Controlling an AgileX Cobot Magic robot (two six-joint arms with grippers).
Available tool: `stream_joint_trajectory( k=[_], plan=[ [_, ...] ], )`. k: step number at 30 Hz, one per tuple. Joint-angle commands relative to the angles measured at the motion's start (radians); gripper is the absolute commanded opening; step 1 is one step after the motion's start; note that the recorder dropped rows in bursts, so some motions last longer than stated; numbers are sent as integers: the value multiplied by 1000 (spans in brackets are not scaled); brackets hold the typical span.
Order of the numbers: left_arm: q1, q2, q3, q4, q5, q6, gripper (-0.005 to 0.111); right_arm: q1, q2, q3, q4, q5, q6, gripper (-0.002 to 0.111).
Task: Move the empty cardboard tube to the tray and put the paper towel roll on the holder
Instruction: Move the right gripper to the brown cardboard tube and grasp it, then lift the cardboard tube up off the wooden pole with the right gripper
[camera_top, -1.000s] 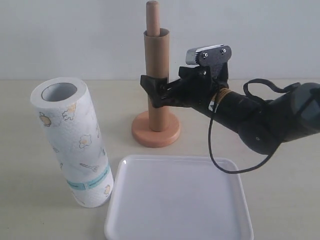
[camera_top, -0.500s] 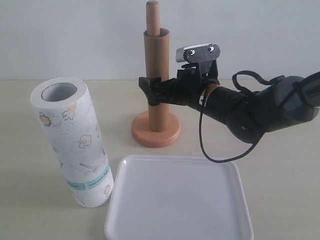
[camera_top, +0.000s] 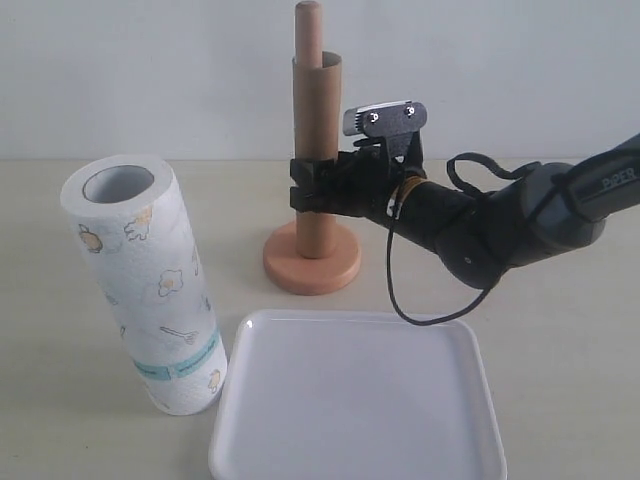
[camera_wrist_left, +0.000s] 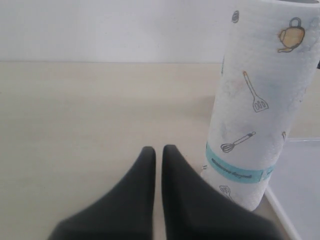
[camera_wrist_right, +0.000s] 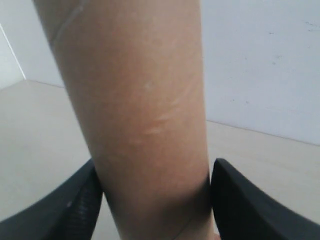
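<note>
The empty cardboard tube (camera_top: 317, 120) stands upright over the rod of the wooden holder (camera_top: 285, 268), whose rounded top pokes out above it. My right gripper (camera_top: 305, 192) reaches in from the right and is shut on the tube at about mid-height. In the right wrist view the tube (camera_wrist_right: 145, 110) fills the gap and both black fingers (camera_wrist_right: 240, 200) press its sides. The paper towel roll (camera_top: 150, 290) stands slightly tilted at the left. The white tray (camera_top: 350, 400) lies at the front. My left gripper (camera_wrist_left: 158, 150) is shut on nothing, low over the table beside the roll (camera_wrist_left: 255, 110).
A black cable (camera_top: 420, 310) loops down from the right arm above the tray's far edge. A pale wall (camera_top: 500, 70) closes the back of the table. The tray's corner (camera_wrist_left: 300, 190) shows just behind the roll in the left wrist view.
My right gripper moved left and closed its fingers on the tube. The tube's top edge now sits slightly higher on the rod. The roll and tray have not moved.
</note>
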Motion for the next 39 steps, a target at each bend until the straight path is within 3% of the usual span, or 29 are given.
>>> stream_joint_trajectory(
  k=[1, 16, 24, 31, 39],
  plan=[
    [-3, -3, 4, -8, -1, 2, 4, -1, 0, -7, -4, -7, 12, 0],
    [-3, -3, 4, -8, -1, 2, 4, -1, -288, -7, -1, 29, 6, 0],
    [-3, -3, 4, -8, -1, 2, 4, -1, -616, -7, 3, 43, -12, 0],
    [-3, -3, 4, -8, -1, 2, 4, -1, -922, -7, 3, 377, -81, 0],
    [-3, -3, 4, -8, -1, 2, 4, -1, -1106, -7, -1, 928, -249, 0]
  ],
)
